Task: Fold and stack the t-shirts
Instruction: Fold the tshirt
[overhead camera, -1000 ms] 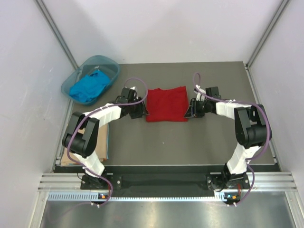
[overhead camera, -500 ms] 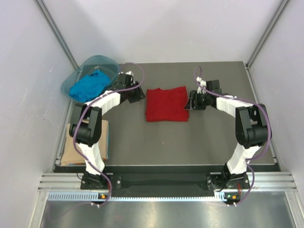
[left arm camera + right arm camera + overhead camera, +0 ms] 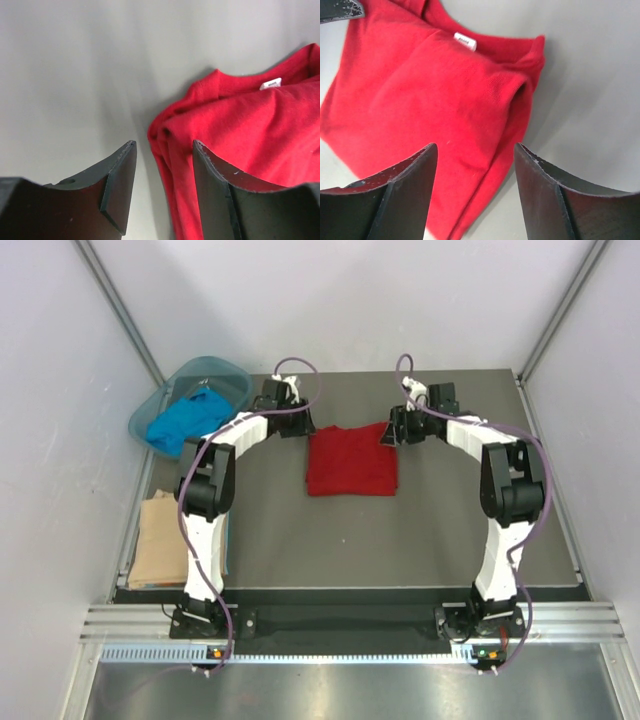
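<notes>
Top external: the folded red t-shirt point(image 3: 351, 460) is seen flat at mid tabletop point(image 3: 420, 530). The left gripper point(image 3: 292, 426) and right gripper point(image 3: 392, 433) are placed at its far corners, too small for their fingers to be read. The blue t-shirt point(image 3: 185, 422) is bunched in the teal basin point(image 3: 236, 376). The tan t-shirt point(image 3: 160, 540) is partly covered by the left arm point(image 3: 205, 500).
Left wrist: fingers point(image 3: 120, 175) are held apart and nothing is gripped. The shirt's corner is seen between them; the cloth is cut off at the right edge, near the white label point(image 3: 270, 83).
Right wrist: fingers point(image 3: 410, 185) are spread and empty, above the shirt's edge.

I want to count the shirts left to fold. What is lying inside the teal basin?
A crumpled blue t-shirt lies in the teal basin. Whether anything lies under it cannot be seen, because the cloth covers the bottom.
</notes>
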`<action>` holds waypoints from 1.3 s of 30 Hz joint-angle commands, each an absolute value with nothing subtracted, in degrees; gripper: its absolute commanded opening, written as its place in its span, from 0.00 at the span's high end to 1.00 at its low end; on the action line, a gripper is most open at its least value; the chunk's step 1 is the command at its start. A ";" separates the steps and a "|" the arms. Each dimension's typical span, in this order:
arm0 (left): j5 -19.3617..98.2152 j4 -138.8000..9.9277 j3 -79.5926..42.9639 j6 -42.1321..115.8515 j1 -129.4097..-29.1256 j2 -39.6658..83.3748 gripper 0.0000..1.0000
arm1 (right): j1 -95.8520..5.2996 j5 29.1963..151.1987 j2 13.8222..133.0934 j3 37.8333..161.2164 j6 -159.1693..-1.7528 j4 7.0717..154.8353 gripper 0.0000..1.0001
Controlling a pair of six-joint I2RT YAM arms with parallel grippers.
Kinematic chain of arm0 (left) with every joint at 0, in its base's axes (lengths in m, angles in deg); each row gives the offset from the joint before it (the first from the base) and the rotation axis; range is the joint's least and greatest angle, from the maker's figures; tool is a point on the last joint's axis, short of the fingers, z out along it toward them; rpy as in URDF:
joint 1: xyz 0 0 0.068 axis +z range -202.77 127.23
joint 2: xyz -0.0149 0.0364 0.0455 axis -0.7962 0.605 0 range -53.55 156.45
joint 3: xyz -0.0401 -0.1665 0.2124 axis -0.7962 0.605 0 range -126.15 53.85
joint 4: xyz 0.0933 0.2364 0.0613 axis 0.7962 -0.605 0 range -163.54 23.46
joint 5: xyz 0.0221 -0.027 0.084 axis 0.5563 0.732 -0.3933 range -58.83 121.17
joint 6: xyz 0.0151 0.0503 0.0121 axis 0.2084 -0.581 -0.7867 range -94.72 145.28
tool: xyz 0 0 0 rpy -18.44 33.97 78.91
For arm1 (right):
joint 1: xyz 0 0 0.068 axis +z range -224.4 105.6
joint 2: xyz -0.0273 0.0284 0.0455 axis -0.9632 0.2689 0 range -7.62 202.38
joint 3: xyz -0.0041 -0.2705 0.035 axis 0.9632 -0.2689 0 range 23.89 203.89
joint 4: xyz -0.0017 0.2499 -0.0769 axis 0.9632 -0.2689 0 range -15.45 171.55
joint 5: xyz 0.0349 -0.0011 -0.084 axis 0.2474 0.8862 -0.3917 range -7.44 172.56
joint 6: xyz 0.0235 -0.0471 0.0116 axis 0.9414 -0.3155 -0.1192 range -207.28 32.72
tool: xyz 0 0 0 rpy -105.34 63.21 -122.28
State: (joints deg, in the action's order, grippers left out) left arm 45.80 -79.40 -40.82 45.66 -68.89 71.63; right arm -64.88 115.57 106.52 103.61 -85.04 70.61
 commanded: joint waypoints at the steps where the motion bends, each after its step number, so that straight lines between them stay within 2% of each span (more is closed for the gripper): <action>1: 47.16 -79.90 -45.10 42.42 -68.06 73.44 0.47 | -66.23 118.85 110.57 110.35 -88.33 70.56 0.38; 7: 49.09 -79.90 -49.94 41.98 -66.92 77.93 0.50 | -66.67 122.80 116.20 117.66 -88.07 71.35 0.44; 8: 49.53 -79.64 -50.55 42.07 -66.83 78.37 0.54 | -66.84 123.51 116.82 118.28 -87.81 71.79 0.46; 11: 50.59 -78.76 -51.17 42.86 -66.22 79.51 0.65 | -67.28 125.97 119.37 120.57 -85.89 73.19 0.62; 12: 50.76 -78.41 -51.35 43.64 -66.04 80.12 0.78 | -67.72 126.67 120.07 121.88 -84.74 73.63 0.73; 14: 50.77 -78.14 -51.96 45.05 -65.25 80.83 0.92 | -68.34 128.44 121.75 122.94 -82.63 74.51 0.83; 15: 50.85 -78.05 -52.23 46.01 -64.90 81.53 1.00 | -68.60 127.74 122.10 123.47 -81.75 75.13 0.92; 17: 51.90 -77.18 -52.32 49.79 -63.68 82.06 1.00 | -69.30 124.14 123.33 124.34 -78.76 75.05 1.00; 26: 51.37 -78.23 -54.78 56.30 -62.17 85.23 1.00 | -70.18 119.56 128.69 130.15 -73.30 69.86 1.00; 29: 53.22 -77.79 -54.34 56.92 -62.17 84.62 1.00 | -70.18 120.87 128.52 129.80 -72.77 70.56 0.85; 30: 53.23 -77.70 -53.90 56.83 -62.17 83.48 1.00 | -70.18 121.14 128.26 129.28 -72.60 70.82 0.76; 32: 52.61 -78.05 -52.68 56.48 -62.00 81.98 1.00 | -70.18 122.02 127.64 129.36 -72.42 70.83 0.71; 33: 52.52 -78.40 -52.32 56.48 -61.91 80.06 0.95 | -70.36 122.28 127.29 129.36 -72.51 70.65 0.64; 36: 51.91 -80.34 -49.95 56.48 -61.65 74.89 0.80 | -70.71 122.72 124.40 128.57 -72.60 69.78 0.51; 39: 51.91 -79.64 -42.32 57.18 -62.43 67.95 0.71 | -70.97 121.58 119.92 125.68 -73.21 68.28 0.46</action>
State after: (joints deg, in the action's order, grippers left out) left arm 51.74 -79.47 -46.85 56.81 -61.98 78.43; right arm -69.89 122.02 127.31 126.85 -72.25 68.88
